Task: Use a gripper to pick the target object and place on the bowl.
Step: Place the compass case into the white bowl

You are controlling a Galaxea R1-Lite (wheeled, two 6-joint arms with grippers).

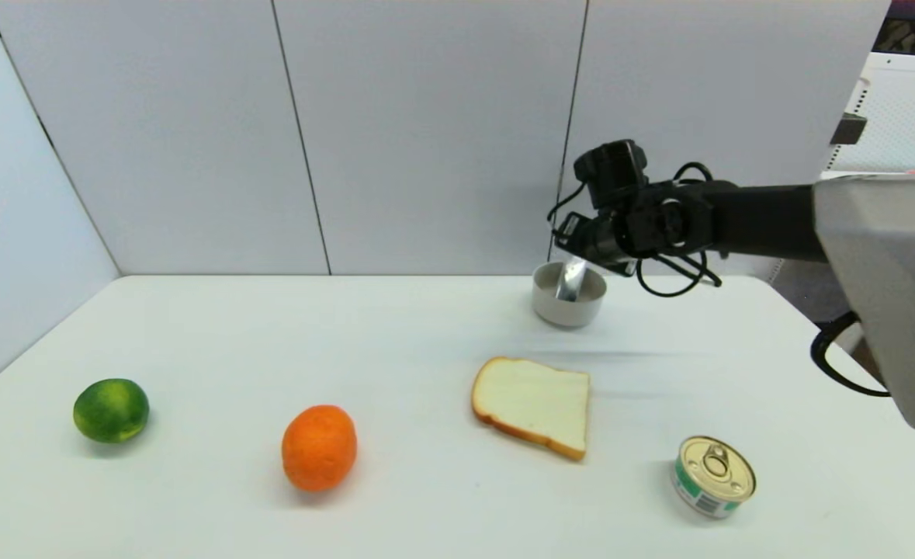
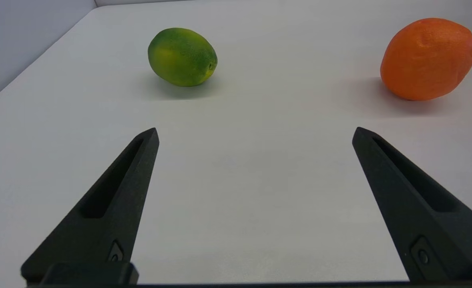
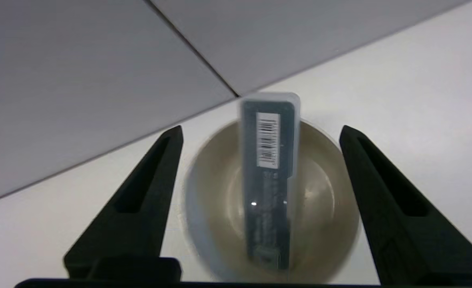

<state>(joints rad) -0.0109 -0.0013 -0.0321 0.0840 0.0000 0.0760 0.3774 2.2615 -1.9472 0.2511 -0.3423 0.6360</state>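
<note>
Grey pack (image 3: 271, 172) between spread right hand (image 3: 260, 134) fingers.

The grey pack's (image 3: 270, 176) lower end is blurred, its small print unreadable; the bowl's (image 3: 219, 192) near rim is cut off.

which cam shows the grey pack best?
Right wrist view: the pack fills mid-frame, barcode label facing the camera, leaning in the bowl between the open right gripper. Head view shows only a sliver. Left wrist view: none.
</note>
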